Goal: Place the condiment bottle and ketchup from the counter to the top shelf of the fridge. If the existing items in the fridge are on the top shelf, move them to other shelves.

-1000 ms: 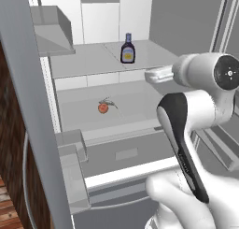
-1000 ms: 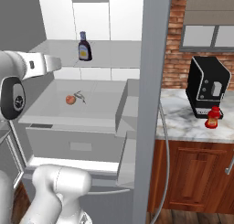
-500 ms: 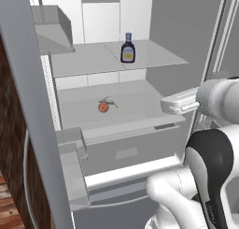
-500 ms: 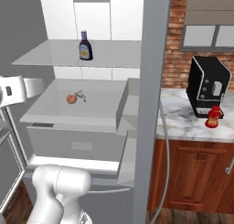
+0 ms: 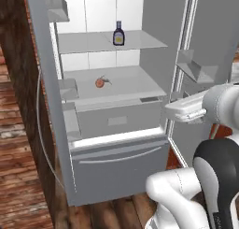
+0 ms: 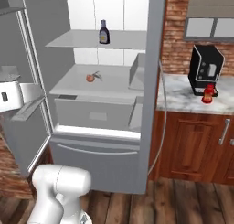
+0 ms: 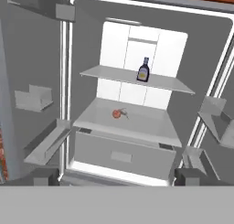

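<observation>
The dark condiment bottle (image 5: 118, 33) (image 6: 104, 32) (image 7: 143, 71) stands upright on the fridge's top shelf (image 5: 88, 42) (image 6: 75, 39) (image 7: 109, 75). One shelf lower lies the round red-orange fruit (image 5: 99, 82) (image 6: 90, 78) (image 7: 117, 114) with a thin dark sprig beside it. The red ketchup (image 6: 208, 93) stands on the marble counter (image 6: 180, 98), right of the fridge. My gripper (image 5: 173, 112) (image 6: 34, 91) (image 7: 116, 176) hangs outside the open fridge (image 5: 154, 46), well back from the shelves. It is open, with nothing between its fingertips (image 7: 45, 176).
A black coffee machine (image 6: 206, 70) stands just behind the ketchup. Both fridge doors stand wide open, and their grey bins (image 5: 193, 67) (image 7: 43, 143) jut out on either side. A closed drawer (image 5: 119, 123) sits under the lower shelf. Wooden floor lies in front.
The whole picture has shifted, so the base has backed off from the fridge. My arm has drawn back from the top shelf and dropped lower. The bottle stays on the shelf.
</observation>
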